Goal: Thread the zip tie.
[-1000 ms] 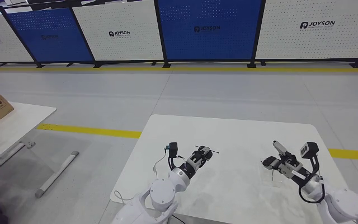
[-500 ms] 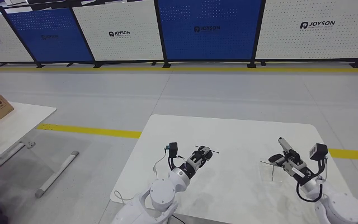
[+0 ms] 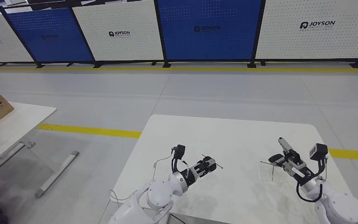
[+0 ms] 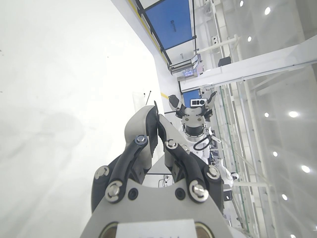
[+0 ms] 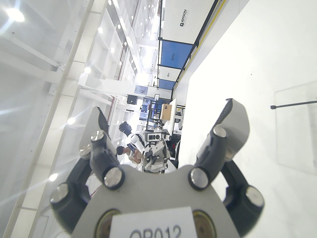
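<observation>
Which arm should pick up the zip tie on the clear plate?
Right. The right gripper is open beside the clear plate and zip tie; the left gripper, farther off, is shut on another tie.

Thin black zip tie (image 3: 218,165) pinched crosswise in left fingers (image 4: 138,125); second zip tie (image 5: 292,104) flat across clear sheet (image 5: 292,137)

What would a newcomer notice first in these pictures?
First comes the left gripper, shut on a thin black zip tie above the near part of the white table. Next is the right gripper, wide open, close to a clear plate on which a second zip tie lies flat.
</observation>
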